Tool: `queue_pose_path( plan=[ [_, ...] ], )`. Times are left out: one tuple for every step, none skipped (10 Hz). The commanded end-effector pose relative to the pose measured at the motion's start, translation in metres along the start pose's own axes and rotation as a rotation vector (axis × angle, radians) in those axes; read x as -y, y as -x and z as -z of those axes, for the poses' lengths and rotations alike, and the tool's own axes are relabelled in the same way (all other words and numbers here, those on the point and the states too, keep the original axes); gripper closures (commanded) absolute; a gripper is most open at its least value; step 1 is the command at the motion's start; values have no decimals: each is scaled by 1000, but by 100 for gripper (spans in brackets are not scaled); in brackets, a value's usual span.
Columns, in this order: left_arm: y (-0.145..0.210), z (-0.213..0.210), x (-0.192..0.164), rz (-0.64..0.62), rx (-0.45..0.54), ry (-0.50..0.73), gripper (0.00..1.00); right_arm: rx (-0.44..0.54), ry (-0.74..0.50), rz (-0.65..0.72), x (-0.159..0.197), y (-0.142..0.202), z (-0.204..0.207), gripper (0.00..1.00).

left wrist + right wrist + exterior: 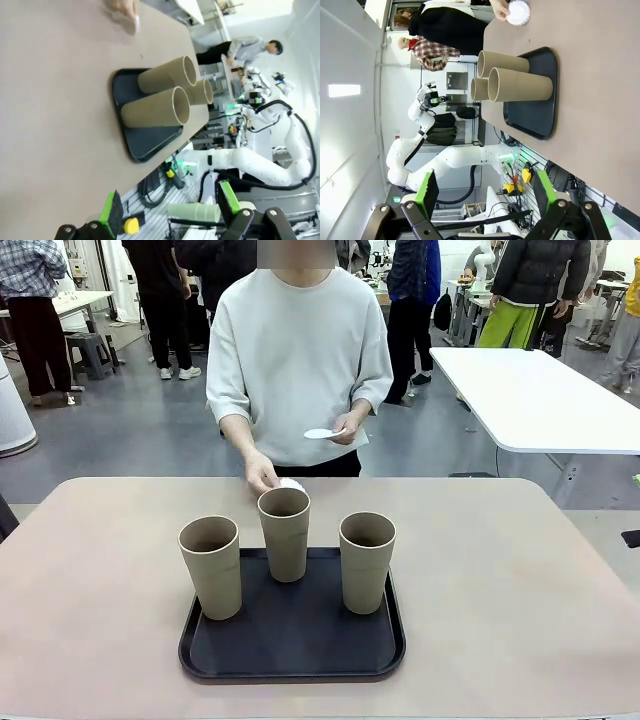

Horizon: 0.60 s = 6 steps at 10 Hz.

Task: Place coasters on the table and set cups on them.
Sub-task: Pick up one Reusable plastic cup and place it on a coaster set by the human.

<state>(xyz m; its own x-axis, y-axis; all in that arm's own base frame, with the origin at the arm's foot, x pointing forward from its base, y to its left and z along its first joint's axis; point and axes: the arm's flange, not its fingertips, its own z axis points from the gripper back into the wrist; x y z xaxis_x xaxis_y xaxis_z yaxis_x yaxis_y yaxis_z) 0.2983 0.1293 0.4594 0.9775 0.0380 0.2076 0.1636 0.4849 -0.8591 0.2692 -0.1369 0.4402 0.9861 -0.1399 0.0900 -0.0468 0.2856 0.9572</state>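
1. The left gripper [169, 206], at the bottom edge of its wrist view, has its jaws spread wide with nothing between them.
2. The right gripper [485, 195], low in its own view, is likewise spread and empty.
3. Well apart from both, at mid-frame, three cups [212, 565] [285, 533] [366, 560] stand upright on the black tray [290, 645].
4. Past the tray, at the top of both wrist views, a person's hand [260, 472] holds a coaster [518, 12] just above the table [500, 590], just behind the middle cup.
5. In the upper centre of the front view, the other hand [348, 428] holds a second coaster [322, 433] above the table's far edge.
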Motion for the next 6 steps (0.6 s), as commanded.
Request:
queue_pose_path(
  plan=[
    [0, -1, -6, -19, 4, 11, 0, 7, -7, -1, -1, 0, -1, 0],
    [0, -1, -6, -19, 4, 11, 0, 7, -7, -1, -1, 0, -1, 0],
    [0, -1, -6, -19, 4, 11, 0, 7, -7, -1, -1, 0, -1, 0],
    [0, -1, -6, -19, 4, 11, 0, 7, -7, -1, -1, 0, -1, 0],
    [0, -1, -6, -19, 4, 11, 0, 7, -7, -1, -1, 0, -1, 0],
    [0, -1, -6, -19, 4, 11, 0, 7, -7, -1, -1, 0, -1, 0]
  ],
)
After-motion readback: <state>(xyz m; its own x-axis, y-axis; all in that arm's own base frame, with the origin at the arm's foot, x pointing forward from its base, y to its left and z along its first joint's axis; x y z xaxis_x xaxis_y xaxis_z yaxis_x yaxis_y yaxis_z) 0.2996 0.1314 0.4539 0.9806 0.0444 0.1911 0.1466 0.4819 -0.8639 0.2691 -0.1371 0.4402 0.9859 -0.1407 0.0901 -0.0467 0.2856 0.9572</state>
